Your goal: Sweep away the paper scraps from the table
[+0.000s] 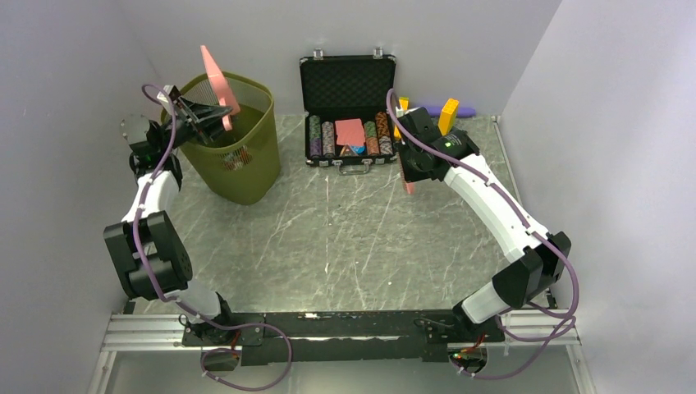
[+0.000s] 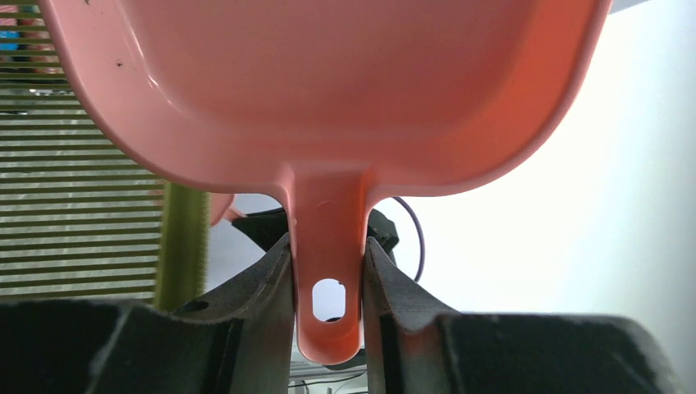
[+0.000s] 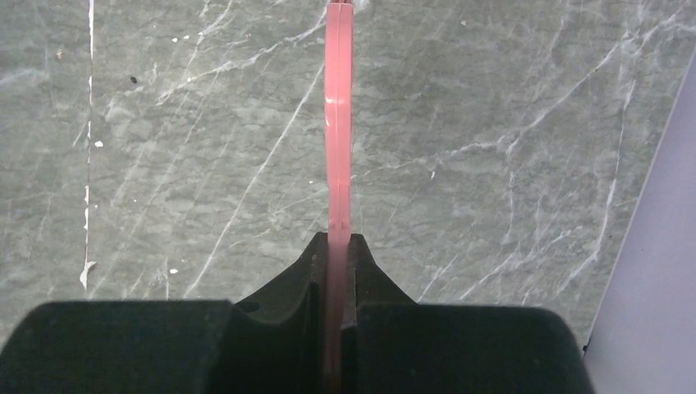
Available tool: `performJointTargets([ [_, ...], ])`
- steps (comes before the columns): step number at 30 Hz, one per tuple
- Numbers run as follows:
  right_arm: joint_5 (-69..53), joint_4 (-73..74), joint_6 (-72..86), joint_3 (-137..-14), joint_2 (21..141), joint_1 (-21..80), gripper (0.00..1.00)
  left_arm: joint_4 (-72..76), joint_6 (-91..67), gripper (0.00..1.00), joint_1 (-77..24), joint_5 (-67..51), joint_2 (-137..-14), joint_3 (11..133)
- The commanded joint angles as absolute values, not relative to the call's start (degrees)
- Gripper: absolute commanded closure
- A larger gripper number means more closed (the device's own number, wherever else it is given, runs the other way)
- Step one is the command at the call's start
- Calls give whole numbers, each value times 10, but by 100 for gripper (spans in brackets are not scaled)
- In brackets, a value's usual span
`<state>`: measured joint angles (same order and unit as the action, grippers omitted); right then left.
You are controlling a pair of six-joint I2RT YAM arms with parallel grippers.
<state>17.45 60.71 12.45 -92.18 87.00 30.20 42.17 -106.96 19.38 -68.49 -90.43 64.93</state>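
Note:
My left gripper is shut on the handle of a pink dustpan, held tilted over a green slatted bin. Coloured paper scraps show through the bin's slats, and some appear in the left wrist view. My right gripper is shut on a thin pink flat tool, seen edge-on and pointing down at the table. Only tiny white flecks lie on the marble.
An open black case of stacked poker chips stands at the back centre. Yellow toy bricks sit behind my right arm. White walls close in the left, back and right. The metal rail runs along the near edge.

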Motion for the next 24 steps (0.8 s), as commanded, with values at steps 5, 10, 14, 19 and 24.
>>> performJointTargets([
  [5, 175, 579, 129, -929, 838, 300, 100, 488, -1076, 100, 200, -704, -881, 686],
  [10, 147, 530, 129, -890, 802, 301, 100, -36, -623, 100, 174, -684, -839, 819],
  [14, 95, 428, 145, -825, 737, 300, 100, -410, -325, 100, 123, -499, -828, 946],
  [19, 59, 295, 213, -710, 638, 298, 100, -476, -228, 100, 34, -322, -784, 919],
  [24, 34, 188, 306, -578, 568, 295, 100, -553, -145, 100, -121, -175, -797, 908],
])
